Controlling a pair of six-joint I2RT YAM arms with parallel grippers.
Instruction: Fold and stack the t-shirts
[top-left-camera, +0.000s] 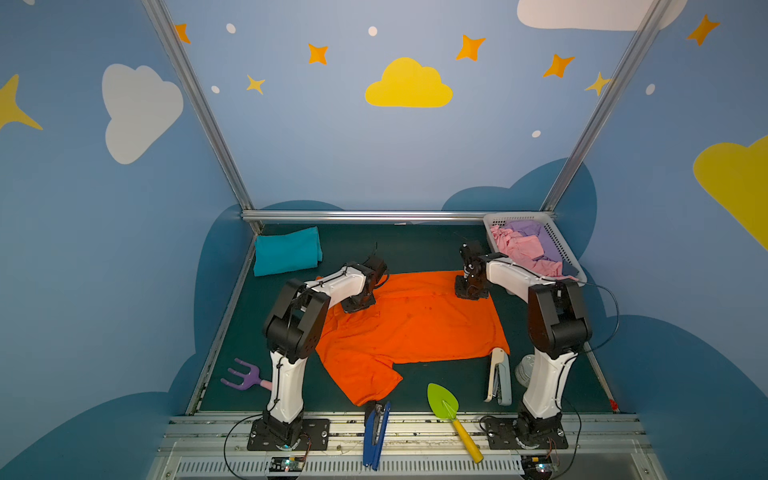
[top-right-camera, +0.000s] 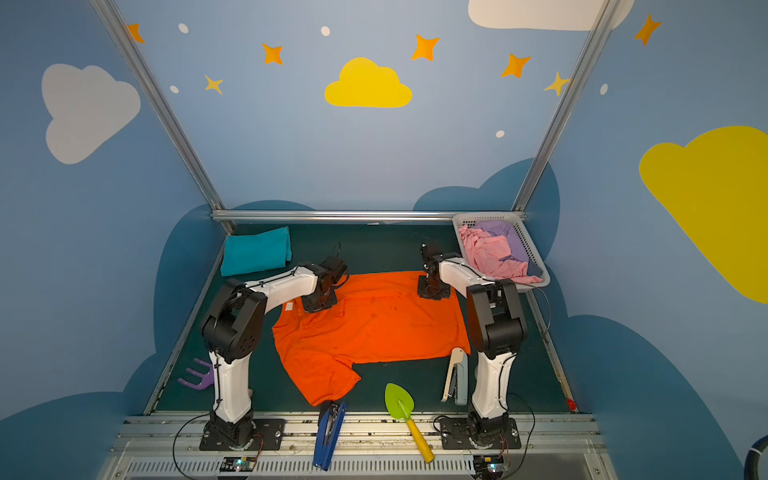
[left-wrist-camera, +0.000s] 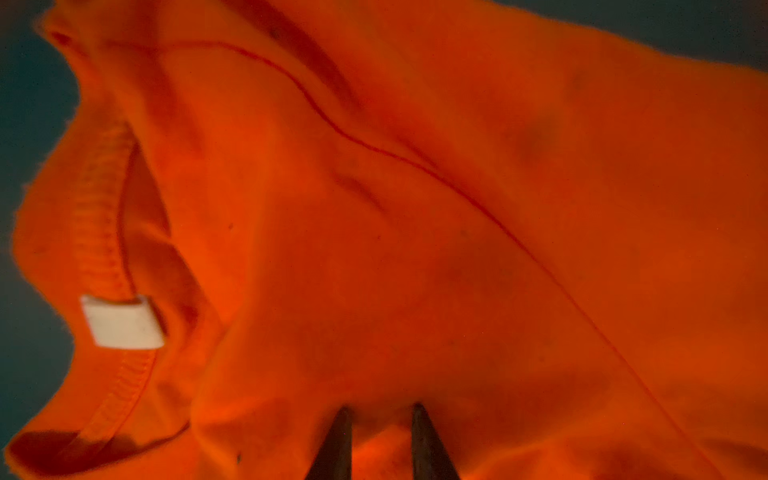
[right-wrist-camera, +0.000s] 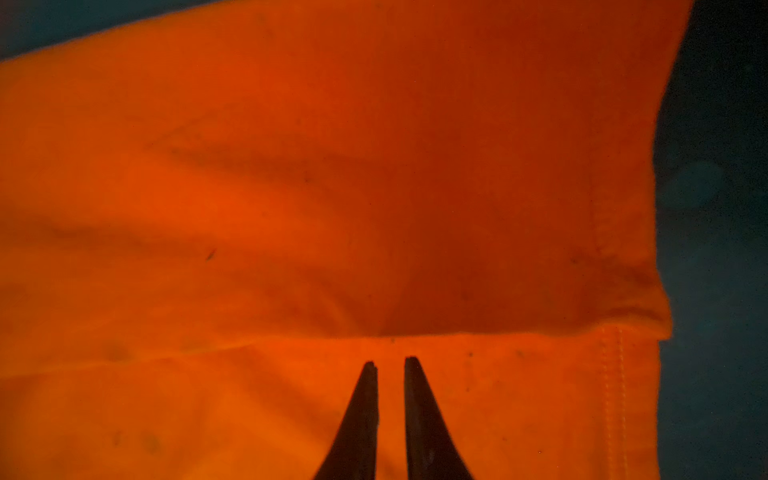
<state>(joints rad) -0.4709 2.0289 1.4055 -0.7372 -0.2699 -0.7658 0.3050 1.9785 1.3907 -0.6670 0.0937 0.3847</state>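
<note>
The orange t-shirt (top-left-camera: 415, 324) lies spread on the dark green table, one sleeve pointing at the front edge. Its white neck label (left-wrist-camera: 122, 322) shows by the collar. My left gripper (top-left-camera: 356, 305) points down at the shirt's far left, near the collar. Its fingertips (left-wrist-camera: 382, 409) are sunk in bunched orange cloth. My right gripper (top-left-camera: 471, 293) stands on the shirt's far right corner, and its jaws (right-wrist-camera: 390, 361) are nearly together with cloth in the slit, just short of a folded edge. The teal t-shirt (top-left-camera: 286, 251) lies folded at the back left.
A white lattice basket (top-left-camera: 563, 245) with pink and purple cloth stands at the back right. Near the front lie a stapler (top-left-camera: 498, 376), a green trowel (top-left-camera: 442, 401), a blue tool (top-left-camera: 376, 432) and a purple hand rake (top-left-camera: 243, 374).
</note>
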